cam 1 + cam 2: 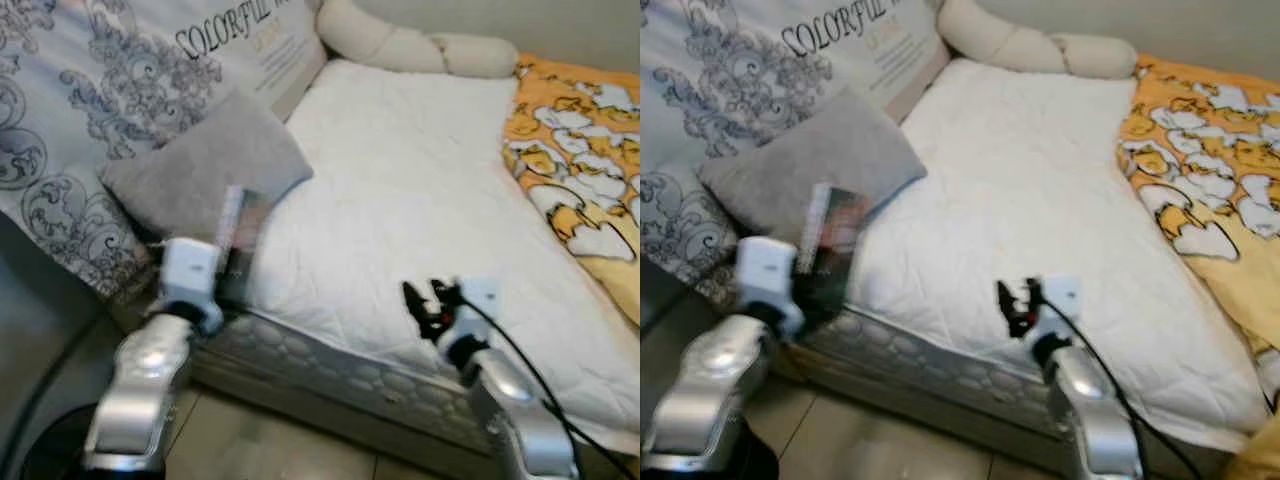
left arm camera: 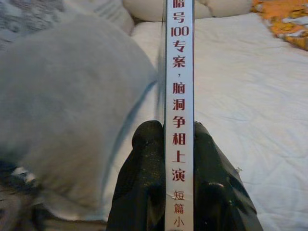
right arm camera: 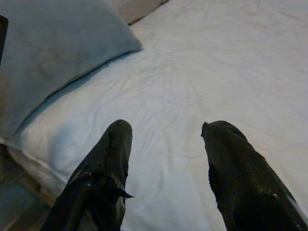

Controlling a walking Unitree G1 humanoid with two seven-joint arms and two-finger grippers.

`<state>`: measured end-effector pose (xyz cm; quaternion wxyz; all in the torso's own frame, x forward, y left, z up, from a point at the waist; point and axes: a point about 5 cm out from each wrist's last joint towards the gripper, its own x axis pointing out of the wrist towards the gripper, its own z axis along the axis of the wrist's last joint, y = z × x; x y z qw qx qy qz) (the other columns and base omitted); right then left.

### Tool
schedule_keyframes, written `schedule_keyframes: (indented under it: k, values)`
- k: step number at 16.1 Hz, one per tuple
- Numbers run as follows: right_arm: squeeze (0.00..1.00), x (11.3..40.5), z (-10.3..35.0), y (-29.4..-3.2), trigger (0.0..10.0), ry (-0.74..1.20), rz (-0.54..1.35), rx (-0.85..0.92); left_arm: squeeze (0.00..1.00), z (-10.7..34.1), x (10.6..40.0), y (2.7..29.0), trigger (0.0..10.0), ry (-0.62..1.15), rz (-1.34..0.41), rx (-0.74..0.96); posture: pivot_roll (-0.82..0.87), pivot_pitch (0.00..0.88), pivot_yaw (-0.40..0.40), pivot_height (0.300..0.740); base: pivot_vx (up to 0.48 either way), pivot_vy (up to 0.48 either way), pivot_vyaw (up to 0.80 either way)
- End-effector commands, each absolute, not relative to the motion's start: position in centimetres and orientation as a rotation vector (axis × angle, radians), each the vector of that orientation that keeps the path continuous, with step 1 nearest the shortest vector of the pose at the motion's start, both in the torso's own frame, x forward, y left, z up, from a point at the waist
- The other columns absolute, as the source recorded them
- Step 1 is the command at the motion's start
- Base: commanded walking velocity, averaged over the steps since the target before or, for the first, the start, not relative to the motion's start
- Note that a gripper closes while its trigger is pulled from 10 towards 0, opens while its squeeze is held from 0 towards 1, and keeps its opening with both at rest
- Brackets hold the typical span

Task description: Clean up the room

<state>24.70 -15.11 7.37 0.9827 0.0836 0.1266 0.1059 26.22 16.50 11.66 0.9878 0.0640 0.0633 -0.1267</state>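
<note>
My left gripper is shut on a thin book, held upright at the bed's near left corner, just in front of a grey pillow. The book's white spine carries red Chinese characters. My right gripper hovers open over the near edge of the white mattress, with nothing between its fingers.
A patterned grey-and-white cushion leans along the bed's left side. A cream bolster lies at the far end. An orange blanket with white shapes covers the right side. Tiled floor lies below the bed's edge.
</note>
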Motion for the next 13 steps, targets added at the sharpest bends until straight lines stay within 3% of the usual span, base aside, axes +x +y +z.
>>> schedule_keyframes:
  k: [1, 3, 8, 13]
  values:
    - [0.0, 24.87, 8.1, -14.91, 10.0, 0.231, 0.215, 0.167, 0.0, 12.51, 26.45, 16.83, 10.0, 0.092, -0.245, 0.137, -0.02, 0.0, 0.006, 0.74, 0.3, 0.0, 0.0]
    - [0.0, 24.82, 8.11, -14.94, 10.0, 0.232, 0.208, 0.17, 0.0, 12.52, 26.44, 16.85, 10.0, 0.092, -0.246, 0.133, -0.02, 0.0, 0.004, 0.74, 0.302, 0.0, 0.0]
    - [0.0, 24.89, 8.17, -15.06, 10.0, 0.231, 0.204, 0.173, 0.0, 12.48, 26.51, 16.81, 10.0, 0.093, -0.248, 0.132, -0.02, 0.0, 0.005, 0.74, 0.302, 0.0, -0.72]
    - [0.0, 24.91, 8.24, -14.96, 10.0, 0.226, 0.207, 0.168, 0.0, 12.54, 26.52, 16.88, 10.0, 0.092, -0.246, 0.131, -0.01, 0.0, 0.006, 0.74, 0.302, 0.0, 0.0]
